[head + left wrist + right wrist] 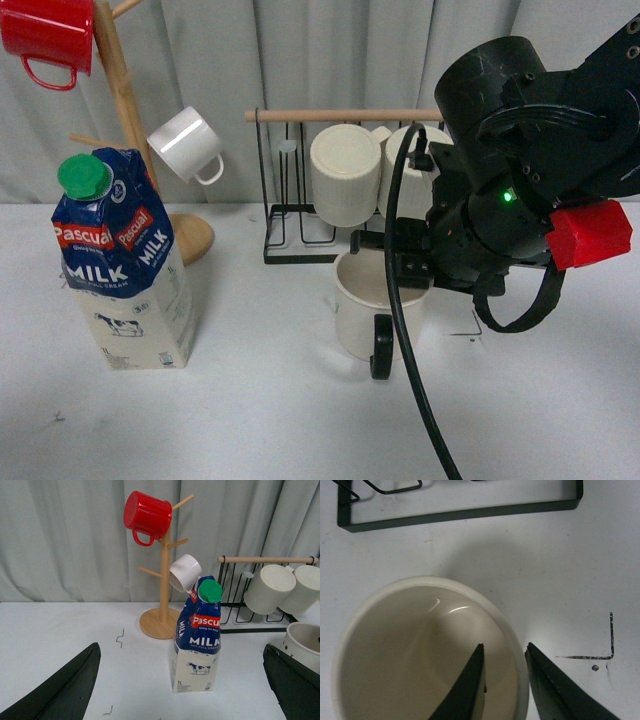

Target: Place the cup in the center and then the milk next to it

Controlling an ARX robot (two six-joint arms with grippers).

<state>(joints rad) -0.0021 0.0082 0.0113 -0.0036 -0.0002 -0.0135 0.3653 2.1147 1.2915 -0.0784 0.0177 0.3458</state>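
The right gripper (505, 647) straddles the rim of the cup (395, 645) — one finger inside the empty bowl, one outside. A sliver of gap shows beside the wall, so it is not clenched. The left gripper (181, 647) is spread wide, holding nothing — the milk (197, 630) stands upright and capped ahead of its jaws.

I see the cream cup (356, 318) upright and empty at mid-table, its black handle facing the near edge. The blue-topped, green-capped milk carton (125, 270) stands upright well apart, far left.
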